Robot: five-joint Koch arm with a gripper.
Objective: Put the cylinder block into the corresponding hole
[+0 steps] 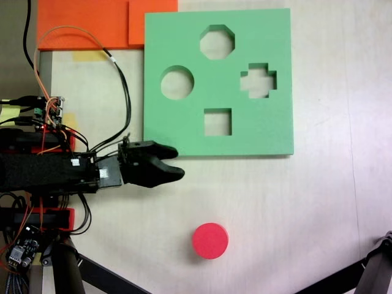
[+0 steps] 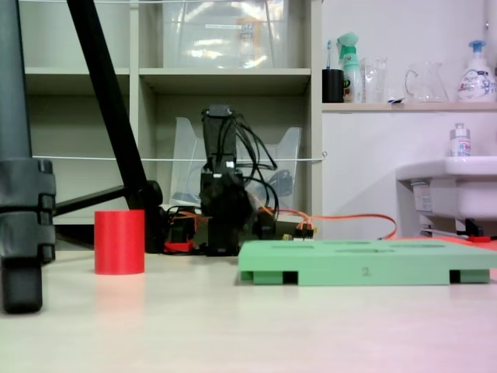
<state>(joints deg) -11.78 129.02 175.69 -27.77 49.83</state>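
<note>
Orange foam sheets (image 1: 92, 24); tripod leg (image 2: 109, 101); shelf bottles (image 2: 351, 58).

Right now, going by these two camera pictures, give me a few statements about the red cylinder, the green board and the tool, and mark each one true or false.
1. The red cylinder stands upright on the table, off the green board. True.
2. The cylinder already sits in the round hole. False: the round hole is empty.
3. The tool is clamped on the cylinder. False: it hangs apart from it, near the board's lower left corner in the top-down fixed view, holding nothing.
4. The board has four cutouts: octagon, circle, cross and square. True.
5. The board lies flat on the table. True.
6. The square cutout holds a block. False: it is empty.
</note>
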